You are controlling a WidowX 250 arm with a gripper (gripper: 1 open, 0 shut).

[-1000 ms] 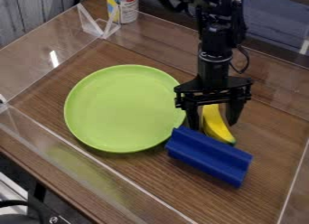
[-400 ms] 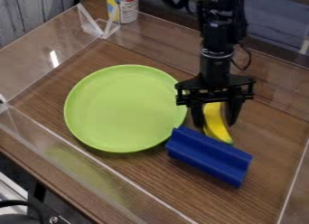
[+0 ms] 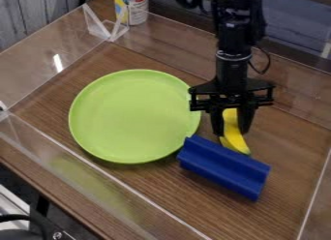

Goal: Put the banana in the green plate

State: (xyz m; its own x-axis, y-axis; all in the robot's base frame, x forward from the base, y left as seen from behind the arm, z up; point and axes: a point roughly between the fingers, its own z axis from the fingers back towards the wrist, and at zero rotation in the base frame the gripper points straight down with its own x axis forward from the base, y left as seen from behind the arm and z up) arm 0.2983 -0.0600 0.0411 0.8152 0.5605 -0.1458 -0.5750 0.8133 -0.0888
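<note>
Now: gripper [image 3: 231, 116] pointing straight down, fingers closed onto banana [image 3: 233, 134]

Banana on wooden table [image 3: 155, 191], just right of plate [image 3: 130, 115], outside its rim; yellow body showing between and below the black fingers, lower end curving toward the blue block [image 3: 224, 167]. Block lying at an angle just in front of banana, near plate's lower right rim. Plate flat on table with nothing on it. Clear plastic walls [image 3: 29, 157] around the work area; white bottle [image 3: 128, 7] at the far edge, well apart from the rest
</note>
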